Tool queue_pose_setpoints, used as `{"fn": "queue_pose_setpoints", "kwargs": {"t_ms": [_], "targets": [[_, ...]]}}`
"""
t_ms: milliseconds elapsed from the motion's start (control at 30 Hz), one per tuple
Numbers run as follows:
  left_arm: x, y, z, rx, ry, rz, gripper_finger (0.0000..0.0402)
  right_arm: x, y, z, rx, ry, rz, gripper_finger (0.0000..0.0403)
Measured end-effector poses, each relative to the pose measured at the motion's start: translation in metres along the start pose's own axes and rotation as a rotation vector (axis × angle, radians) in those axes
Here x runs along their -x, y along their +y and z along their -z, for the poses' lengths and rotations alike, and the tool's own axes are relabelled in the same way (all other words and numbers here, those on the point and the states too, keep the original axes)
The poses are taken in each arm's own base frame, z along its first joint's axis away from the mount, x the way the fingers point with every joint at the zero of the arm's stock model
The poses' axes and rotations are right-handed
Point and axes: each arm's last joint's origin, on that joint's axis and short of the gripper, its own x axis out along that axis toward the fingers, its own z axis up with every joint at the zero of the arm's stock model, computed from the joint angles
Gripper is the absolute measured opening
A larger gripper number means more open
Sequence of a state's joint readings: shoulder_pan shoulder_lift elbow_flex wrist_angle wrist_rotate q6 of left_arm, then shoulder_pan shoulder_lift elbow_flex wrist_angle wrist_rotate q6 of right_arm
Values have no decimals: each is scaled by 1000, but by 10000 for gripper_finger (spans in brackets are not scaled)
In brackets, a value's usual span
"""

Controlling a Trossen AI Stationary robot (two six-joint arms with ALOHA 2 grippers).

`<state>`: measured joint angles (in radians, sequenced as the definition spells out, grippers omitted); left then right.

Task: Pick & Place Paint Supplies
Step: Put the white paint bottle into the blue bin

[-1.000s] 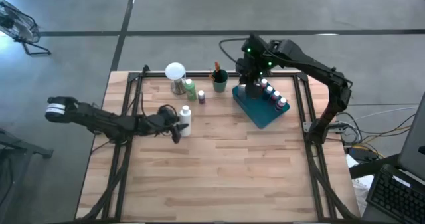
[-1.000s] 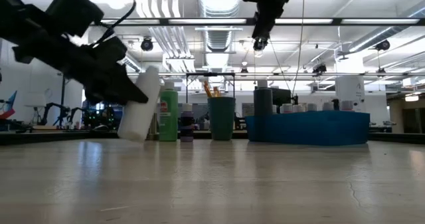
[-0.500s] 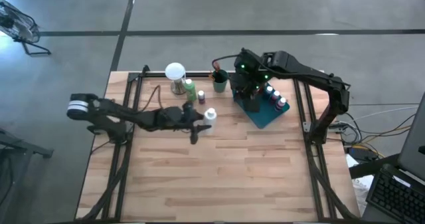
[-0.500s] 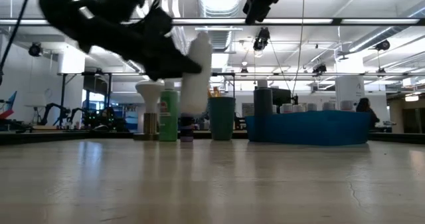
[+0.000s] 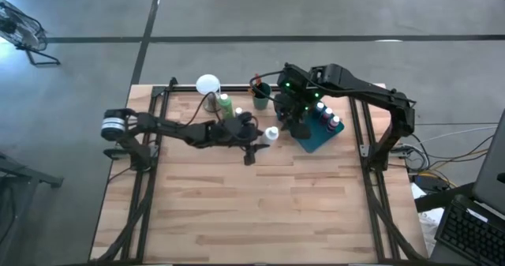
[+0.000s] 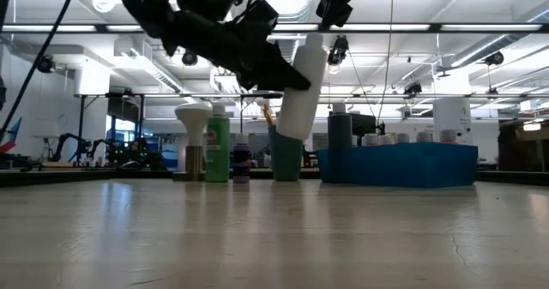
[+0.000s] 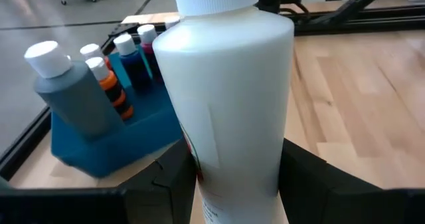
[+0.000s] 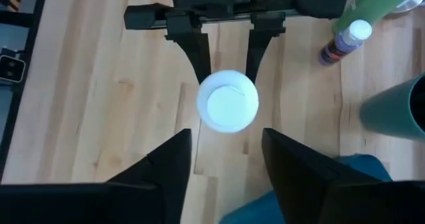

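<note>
The left hand [image 5: 260,140] pinches a white bottle [image 5: 270,134] by its sides, one dark finger [image 7: 169,177] pressed on each flank. The bottle hangs in the air above the wooden surface [image 5: 252,211], tilted a little, with its white cap uppermost. It is near the far middle of the surface, just left of the blue tray [image 5: 309,136].

The right hand [image 5: 298,122] hovers over the near-left corner of that tray, right above the white bottle, looking straight down on the bottle's cap. Its fingers [image 8: 166,174] are spread apart and hold nothing.

In the tray stand several small white-capped bottles [image 7: 129,54], among them a grey one [image 7: 70,94] at the corner nearest the white bottle, with an orange one and a blue one beside it.

To the left of the tray, along the far edge, a teal cup [image 5: 261,99] holds brushes. A green bottle [image 5: 226,106] and a small purple bottle [image 5: 239,114] stand left of the cup, and a round white-topped object [image 5: 207,85] stands farther left again.
</note>
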<state>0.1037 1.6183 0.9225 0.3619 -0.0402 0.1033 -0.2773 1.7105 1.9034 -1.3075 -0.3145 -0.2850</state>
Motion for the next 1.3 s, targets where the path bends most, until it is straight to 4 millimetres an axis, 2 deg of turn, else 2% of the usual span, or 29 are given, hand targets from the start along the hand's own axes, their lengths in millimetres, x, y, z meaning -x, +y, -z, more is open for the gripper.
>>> {"fn": "queue_pose_setpoints", "kwargs": {"t_ms": [200,633,933,1300], "targets": [[0,2,-11,-6,-29,-8,171,-1,0,0,7,-1,0,212],[0,5,-35,-18,-102,13,170,-1,-1,-1,6,-10,3,229],[-2,15,-41,3,-125,49,170,-1,-1,-2,7,-12,6,209],[-15,20,-41,21,-68,78,170,-1,0,0,-17,2,2,180]]}}
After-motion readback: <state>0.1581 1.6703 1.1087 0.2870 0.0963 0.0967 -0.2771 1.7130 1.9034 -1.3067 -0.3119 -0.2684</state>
